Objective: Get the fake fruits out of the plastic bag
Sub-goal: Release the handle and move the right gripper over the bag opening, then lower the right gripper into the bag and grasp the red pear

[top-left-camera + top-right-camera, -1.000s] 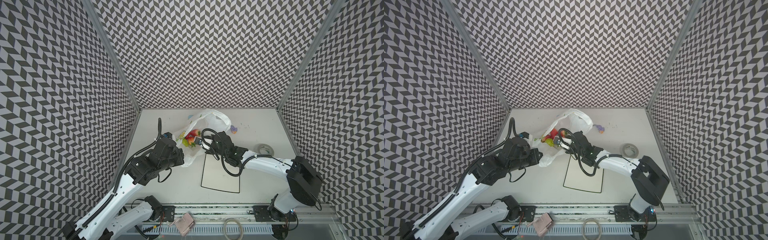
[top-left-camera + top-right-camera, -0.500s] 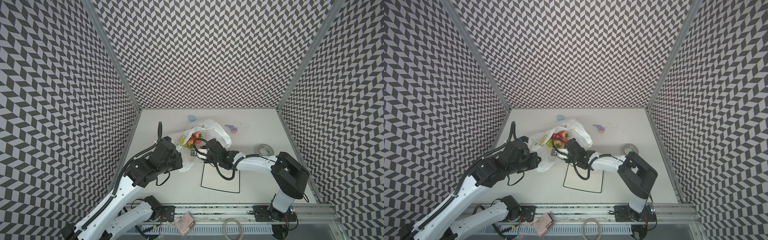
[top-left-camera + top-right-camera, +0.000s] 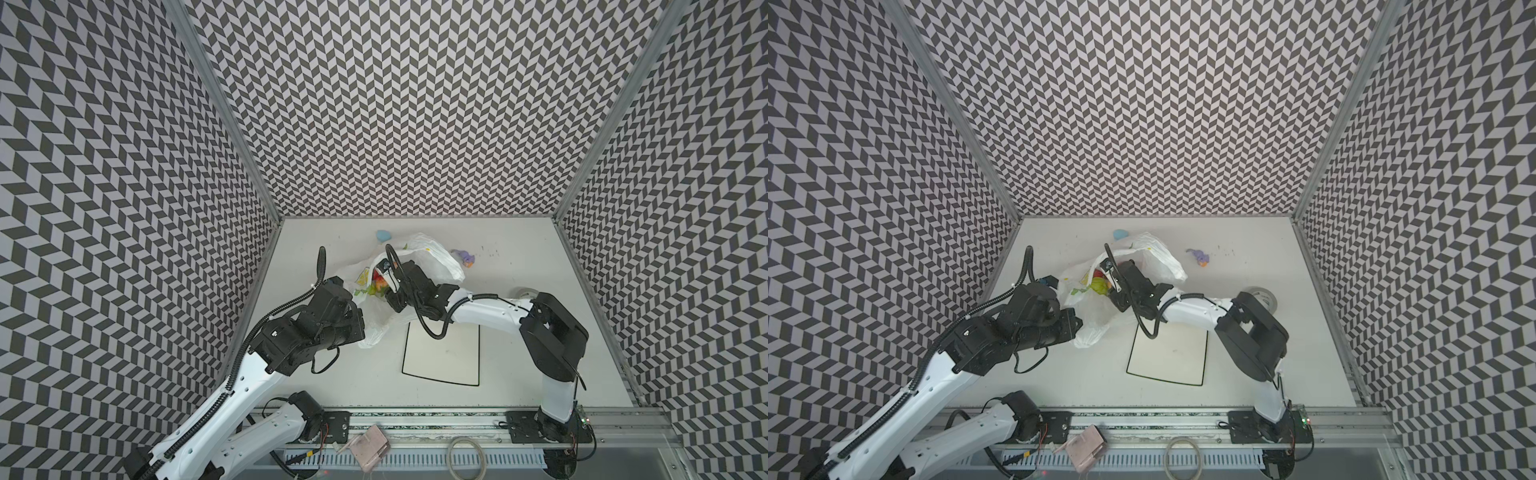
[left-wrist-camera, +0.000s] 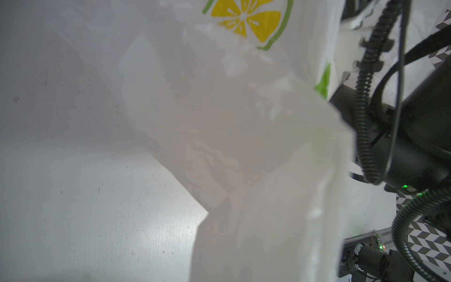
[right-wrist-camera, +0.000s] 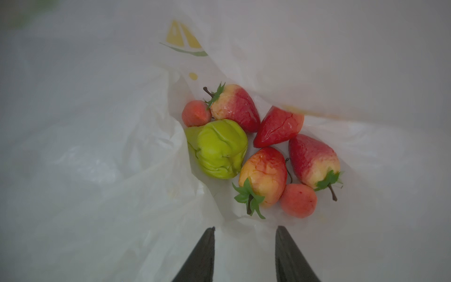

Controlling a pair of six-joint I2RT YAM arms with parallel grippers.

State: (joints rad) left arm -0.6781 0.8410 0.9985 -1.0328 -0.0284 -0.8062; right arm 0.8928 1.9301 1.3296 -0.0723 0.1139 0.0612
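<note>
**A:** Where is the plastic bag (image 3: 432,257) sitting?

**B:** It is lying crumpled toward the back of the bench (image 3: 519,332) in both top views. Its mouth is gaping toward the right arm, and one lower corner is reaching almost to the far left corner of the white black-rimmed plate (image 3: 440,353).

**A:** And the fake fruits (image 5: 266,168)?

**B:** All of them are lying inside the bag in a tight cluster. In the right wrist view the yellow-green pear (image 5: 217,149) is pressing against a fold of plastic, and four strawberries (image 5: 234,107) are crowding beside it. Two small orange-red round ones (image 5: 299,200) are sitting at opposite ends of the pile.

**A:** What is the right claw (image 5: 245,228) doing?

**B:** It is reaching into the bag's mouth with its two dark fingers (image 5: 205,254) standing apart. Nothing is sitting between them. The fruits are lying just beyond the tips, and the nearest is a strawberry with its green leaves pointing back at the claw.

**A:** And the left claw (image 3: 359,328)?

**B:** It is pressing against the bag's near left edge. Its jaws are hidden under plastic, but they are closed together. In the left wrist view a fold of the lemon-printed film is running straight into them, so it is pinching the bag.

**A:** Anything else on the bench?

**B:** A light blue egg (image 3: 383,235) is lying just behind the bag, and a small purple figure (image 3: 465,257) is lying just to its right. The plate is lying bare.
</note>
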